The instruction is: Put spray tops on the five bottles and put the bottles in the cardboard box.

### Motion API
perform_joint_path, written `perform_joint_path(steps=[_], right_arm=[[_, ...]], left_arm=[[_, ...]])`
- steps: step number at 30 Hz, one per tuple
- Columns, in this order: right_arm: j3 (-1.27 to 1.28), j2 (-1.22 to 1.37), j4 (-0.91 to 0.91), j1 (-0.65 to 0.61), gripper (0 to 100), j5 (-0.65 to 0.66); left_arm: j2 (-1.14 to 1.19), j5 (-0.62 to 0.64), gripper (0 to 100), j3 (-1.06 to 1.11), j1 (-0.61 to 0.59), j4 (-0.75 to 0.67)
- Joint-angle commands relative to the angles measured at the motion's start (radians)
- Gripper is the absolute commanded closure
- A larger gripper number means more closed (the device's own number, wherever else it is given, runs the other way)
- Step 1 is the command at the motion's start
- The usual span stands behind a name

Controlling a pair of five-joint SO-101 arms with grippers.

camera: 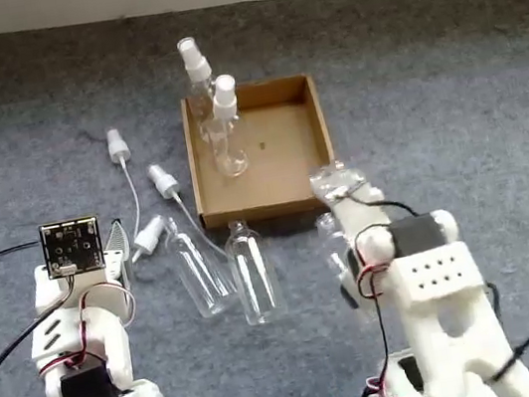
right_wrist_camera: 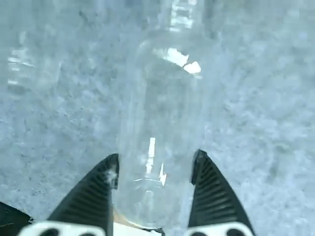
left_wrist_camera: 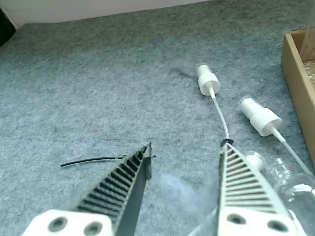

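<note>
A cardboard box (camera: 301, 142) lies flat at the back middle, with two capped bottles (camera: 226, 129) standing in its far-left corner. Two clear uncapped bottles (camera: 200, 269) (camera: 254, 273) lie on the carpet in front of it. Three loose spray tops (camera: 117, 145) (camera: 163, 182) (camera: 149, 234) lie to the left. My left gripper (left_wrist_camera: 187, 146) hovers open over the carpet, and the spray tops (left_wrist_camera: 207, 81) (left_wrist_camera: 259, 116) are just beyond its fingertips. My right gripper (right_wrist_camera: 155, 160) is shut on a third clear bottle (right_wrist_camera: 160, 113) near the box's front right corner (camera: 331, 236).
Grey carpet covers the whole work area. A thin black wire (left_wrist_camera: 91, 160) lies on it near the left gripper. The box wall (left_wrist_camera: 295, 73) stands to one side of the left gripper. A pale wall strip runs along the back.
</note>
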Motion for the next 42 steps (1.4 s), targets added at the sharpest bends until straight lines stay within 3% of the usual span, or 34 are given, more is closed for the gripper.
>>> perform_joint_path(steps=[1, 6, 13, 19, 25, 31, 42], right_arm=[[-0.084, -0.122, 0.008, 0.262, 99.2, 0.101], [-0.09, 0.059, -0.199, 0.513, 99.2, 0.135], [-0.302, 0.579, -0.332, 0.638, 99.1, 0.193], [-0.539, 0.835, -0.332, 0.664, 91.9, 0.27], [-0.57, 0.858, -0.326, 0.661, 82.7, 0.288], [-0.579, 0.858, -0.197, 0.627, 75.6, 0.282], [-0.777, 0.868, -0.174, 0.521, 72.3, 0.06]], left_arm=[[-0.01, 0.003, 79, -0.002, -0.005, -0.021], [-0.01, 0.005, 79, -0.002, -0.005, -0.02], [-0.01, 0.005, 79, -0.002, -0.005, -0.018], [-0.01, 0.005, 79, -0.002, -0.005, -0.018], [-0.01, 0.005, 79, -0.002, -0.005, -0.018], [-0.01, 0.005, 79, -0.002, -0.005, -0.018], [-0.008, 0.005, 79, -0.002, -0.005, -0.018]])
